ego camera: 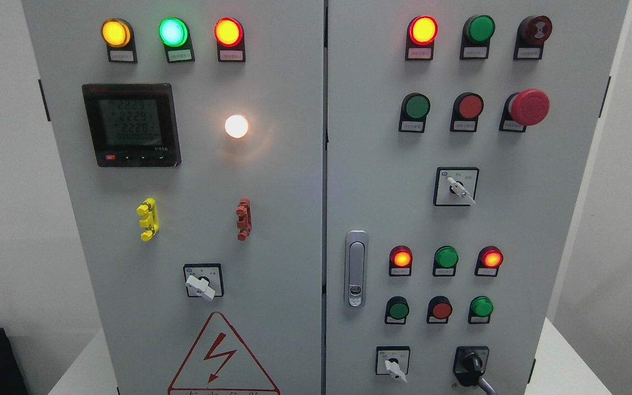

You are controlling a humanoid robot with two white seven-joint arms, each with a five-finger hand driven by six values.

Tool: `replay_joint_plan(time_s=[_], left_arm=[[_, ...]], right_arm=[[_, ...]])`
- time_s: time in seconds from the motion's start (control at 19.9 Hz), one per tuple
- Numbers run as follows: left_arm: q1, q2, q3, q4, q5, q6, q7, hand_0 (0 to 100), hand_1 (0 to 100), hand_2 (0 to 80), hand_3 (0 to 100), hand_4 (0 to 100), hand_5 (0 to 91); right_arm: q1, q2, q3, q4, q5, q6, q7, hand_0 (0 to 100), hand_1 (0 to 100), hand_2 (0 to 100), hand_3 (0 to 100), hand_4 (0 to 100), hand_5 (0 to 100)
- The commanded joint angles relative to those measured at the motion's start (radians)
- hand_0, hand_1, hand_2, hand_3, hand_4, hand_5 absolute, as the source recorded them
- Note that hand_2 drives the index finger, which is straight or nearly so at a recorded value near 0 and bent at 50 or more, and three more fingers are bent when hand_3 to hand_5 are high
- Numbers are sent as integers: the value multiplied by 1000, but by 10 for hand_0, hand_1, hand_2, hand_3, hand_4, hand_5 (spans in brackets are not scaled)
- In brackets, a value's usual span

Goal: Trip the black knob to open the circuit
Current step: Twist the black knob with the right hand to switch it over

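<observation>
Here, black knob [473, 364] low right on grey cabinet [272, 219], handle pointing down-right; no hands visible, state untellable.

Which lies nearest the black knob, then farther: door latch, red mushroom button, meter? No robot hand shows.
1. Door latch, up-left of the black knob.
2. Red mushroom button, upper right.
3. Meter, far upper left.

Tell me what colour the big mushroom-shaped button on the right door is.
Red. The mushroom button shows clearly in the head view, at the right of the second row on the right door.
</observation>
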Motion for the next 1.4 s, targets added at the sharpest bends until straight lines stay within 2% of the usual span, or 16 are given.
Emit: replay_joint_plan(time_s=[0.0, 1.35], left_arm=[[0, 0, 1, -25, 0, 1, 0, 120, 389, 0, 0, 0, 0], [0, 0, 1, -25, 0, -1, 0, 120, 389, 0, 0, 0, 0]], right_arm=[[3, -14, 20, -8, 1, -2, -1, 0, 0, 0, 1000, 1000, 999], [-6, -12, 26, -13, 1, -8, -2, 0, 0, 0, 1000, 1000, 999]])
